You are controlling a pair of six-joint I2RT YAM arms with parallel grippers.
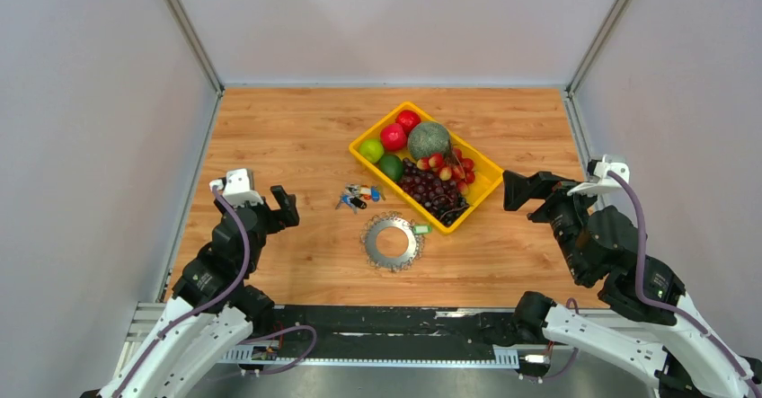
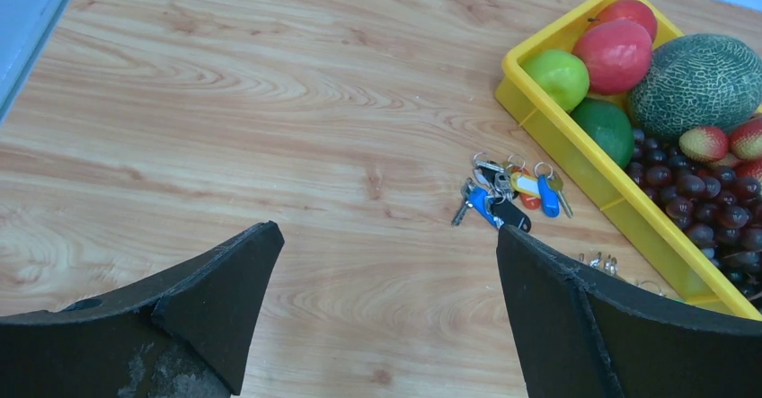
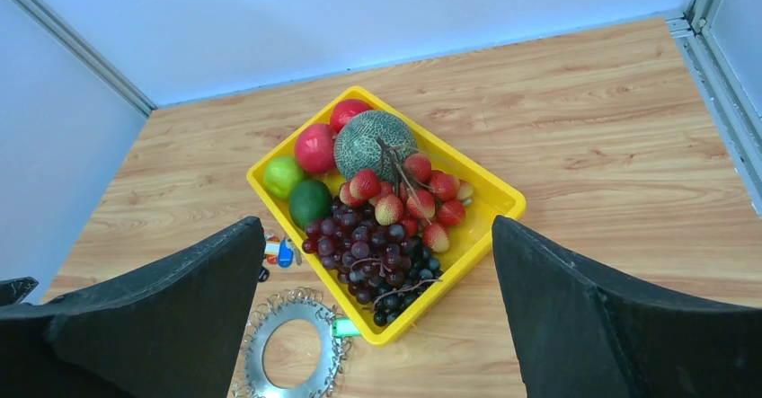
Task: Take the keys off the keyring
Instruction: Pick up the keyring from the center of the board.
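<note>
The keyring (image 1: 392,243) lies flat on the wooden table just in front of the yellow tray, with small empty wire loops all around it in a spiky wreath. A small green tag (image 3: 346,327) sticks out toward the tray. In the left wrist view only a few of the ring's loops show past the right finger. My left gripper (image 1: 270,203) hovers open well to the left of the ring. On the far right, beyond the tray, my right gripper (image 1: 517,191) is also open. Neither gripper holds anything.
A yellow tray (image 1: 377,127) behind the ring holds a melon (image 1: 429,139), apples, limes, grapes and lychees. Left of the tray, just beyond the ring, lies a small bunch of coloured keys (image 1: 359,197). Grey walls enclose the table on three sides.
</note>
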